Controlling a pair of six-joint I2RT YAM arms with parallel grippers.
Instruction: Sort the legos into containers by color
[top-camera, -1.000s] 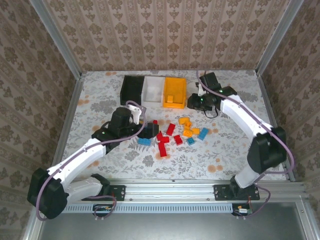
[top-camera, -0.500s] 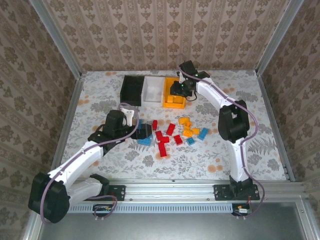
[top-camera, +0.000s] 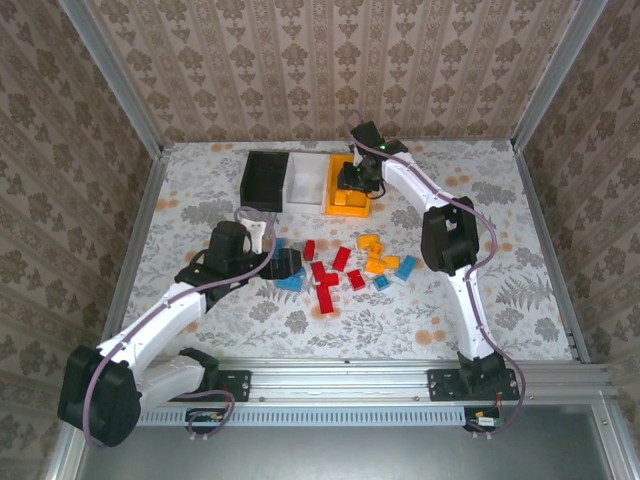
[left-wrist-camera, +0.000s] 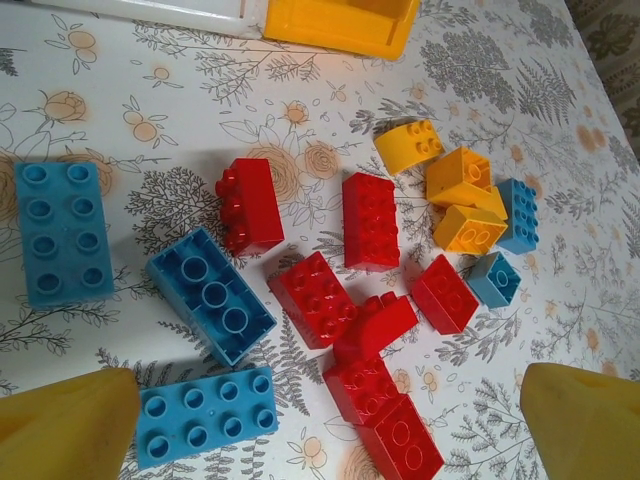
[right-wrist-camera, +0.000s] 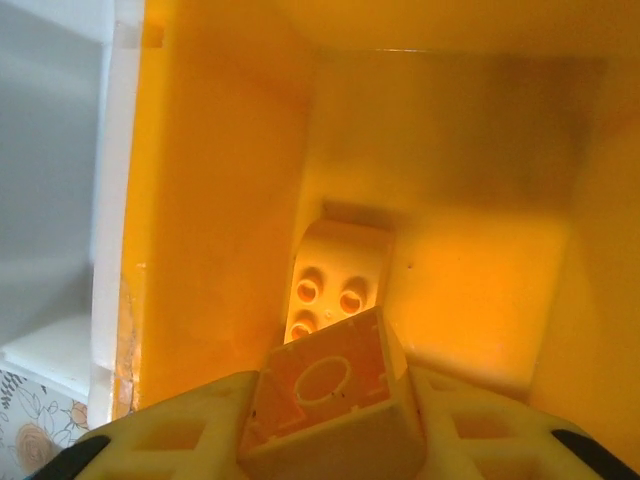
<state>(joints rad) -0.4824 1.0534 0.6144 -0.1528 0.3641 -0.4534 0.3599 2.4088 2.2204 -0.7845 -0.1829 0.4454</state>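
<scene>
Three containers stand side by side at the far edge of the floral-patterned table (top-camera: 560, 260): black bin (top-camera: 262, 180), white bin (top-camera: 305, 180), orange bin (top-camera: 336, 209). Right claw (right-wrist-camera: 335, 430), at the mouth of the orange bin, is clamped on an orange-yellow brick (right-wrist-camera: 325, 400); a second orange-yellow brick (right-wrist-camera: 335, 275) lies on the bin floor beneath. Left claw (left-wrist-camera: 325, 425), fingers wide apart, hangs over loose red, blue and orange-yellow bricks (left-wrist-camera: 372, 218) mid-table.

Bins (top-camera: 303, 200) behind legos (top-camera: 340, 265); 1 brick (right-wrist-camera: 335, 285) inside.
</scene>
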